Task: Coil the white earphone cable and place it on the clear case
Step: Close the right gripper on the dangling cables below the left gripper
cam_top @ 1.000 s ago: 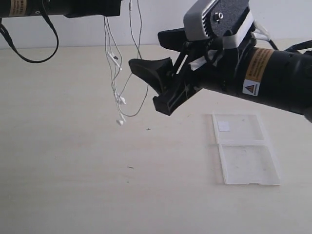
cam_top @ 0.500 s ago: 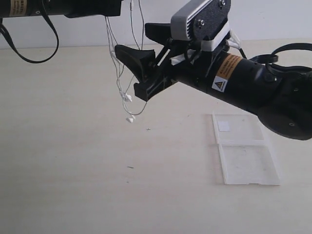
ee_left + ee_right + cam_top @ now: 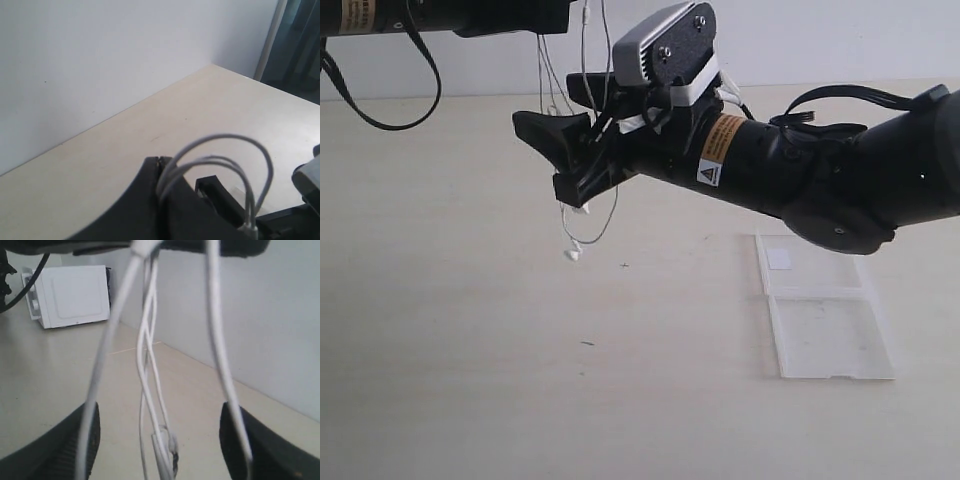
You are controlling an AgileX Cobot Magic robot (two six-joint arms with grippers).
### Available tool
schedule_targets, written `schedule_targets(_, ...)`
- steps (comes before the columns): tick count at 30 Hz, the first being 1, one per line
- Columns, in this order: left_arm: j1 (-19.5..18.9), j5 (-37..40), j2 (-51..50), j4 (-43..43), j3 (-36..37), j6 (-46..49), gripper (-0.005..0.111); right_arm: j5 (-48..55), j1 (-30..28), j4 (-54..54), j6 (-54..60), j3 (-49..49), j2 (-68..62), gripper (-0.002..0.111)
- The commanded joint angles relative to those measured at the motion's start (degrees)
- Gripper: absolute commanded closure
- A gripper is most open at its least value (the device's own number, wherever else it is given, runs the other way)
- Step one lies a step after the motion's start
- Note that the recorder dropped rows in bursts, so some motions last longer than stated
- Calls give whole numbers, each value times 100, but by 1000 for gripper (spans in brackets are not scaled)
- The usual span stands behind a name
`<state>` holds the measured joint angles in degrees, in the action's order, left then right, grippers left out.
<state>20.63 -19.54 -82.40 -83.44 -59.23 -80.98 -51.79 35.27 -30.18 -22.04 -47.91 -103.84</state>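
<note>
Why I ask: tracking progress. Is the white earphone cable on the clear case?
No, the white earphone cable hangs in the air from the left hand, apart from the clear case.

White earphone cable (image 3: 572,254), clear case (image 3: 825,340) with white square sticker (image 3: 779,258), black right arm (image 3: 800,175), beige table (image 3: 470,380)

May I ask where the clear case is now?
Exterior view: the clear case lies flat on the table, lower right, just below the right arm.
</note>
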Motion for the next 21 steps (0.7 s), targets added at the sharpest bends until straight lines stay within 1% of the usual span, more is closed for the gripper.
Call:
schedule_targets(1, -12, -9, 47, 30, -24, -45, 107, 0, 7, -141, -173, -115, -76, 48)
schedule_targets(5, -12, -9, 47, 30, -24, -45, 107, 65, 7, -141, -265, -115, -88, 51)
schedule_targets(11, -12, -60, 36, 30, -24, -45, 107, 291, 7, -129, -336, -115, -88, 60)
schedule_targets(15, -12, -139, 36, 30, -24, -45, 107, 291, 7, -140, -336, -115, -88, 74)
schedule_targets(17, -12, -194, 36, 30, -24, -45, 107, 291, 7, -140, -336, -115, -88, 79)
schedule_targets(21, -12, -231, 36, 30, -24, -45, 107, 291, 7, -140, -336, -115, -88, 80)
